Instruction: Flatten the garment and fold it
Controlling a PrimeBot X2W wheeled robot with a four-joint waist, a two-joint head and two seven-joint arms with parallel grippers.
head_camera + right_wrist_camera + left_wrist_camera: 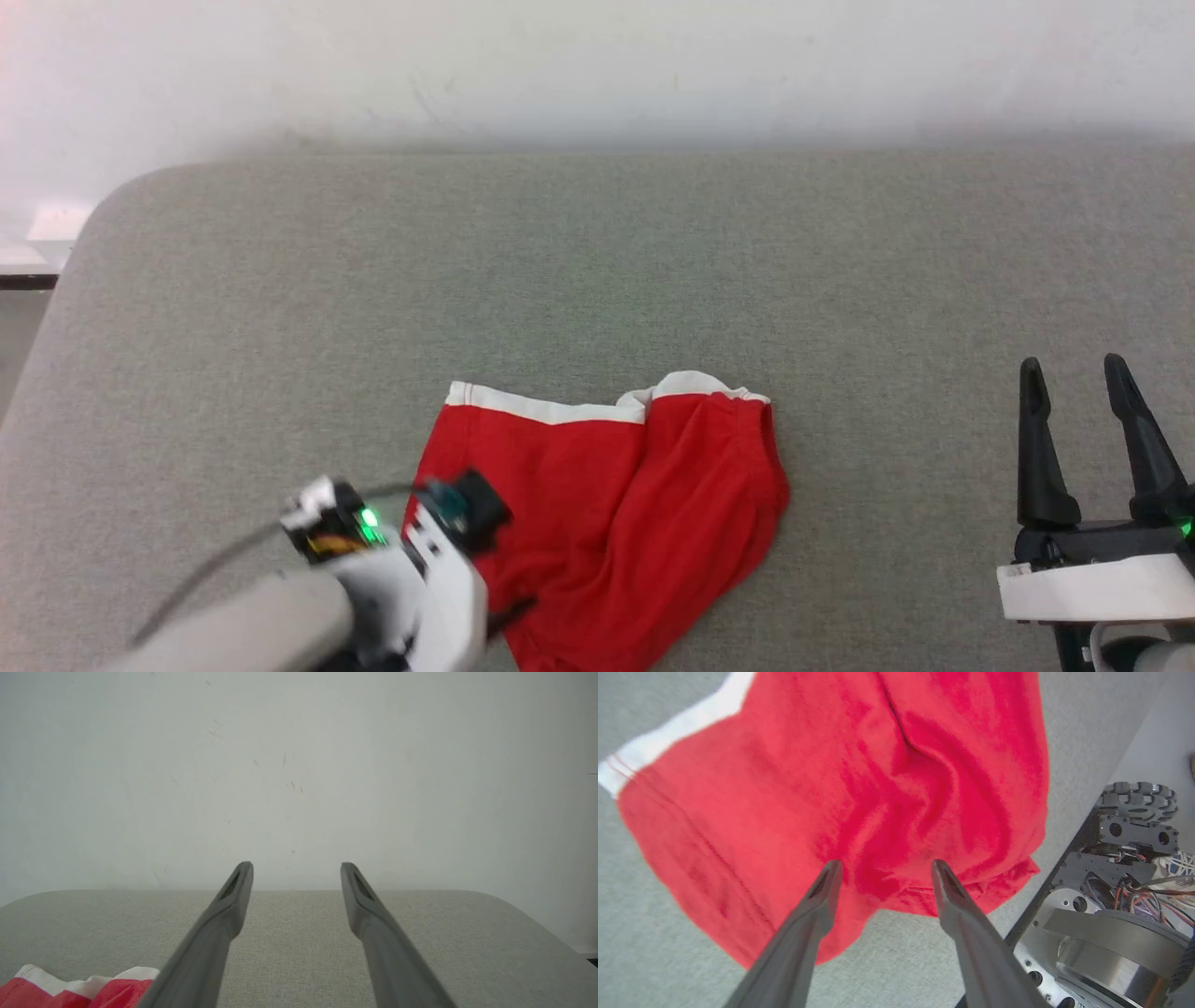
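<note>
The garment lies near the front edge of the grey padded surface, white waistband toward the wall. Its right half looks doubled over and creased, so we judge the flattening step unfinished. Our left gripper hangs over the near hem, fingers spread wide with nothing between them; we cannot tell whether the tips touch the cloth. Our right gripper rests well apart to the right, equally wide and empty. Next, we reckon, each claw must take a corner and draw the folded part outward. The left wrist view shows the deep crease, the bunched hem and the robot's base. The head view gives only part of the outline, and the right wrist view catches a corner of waistband.
</note>
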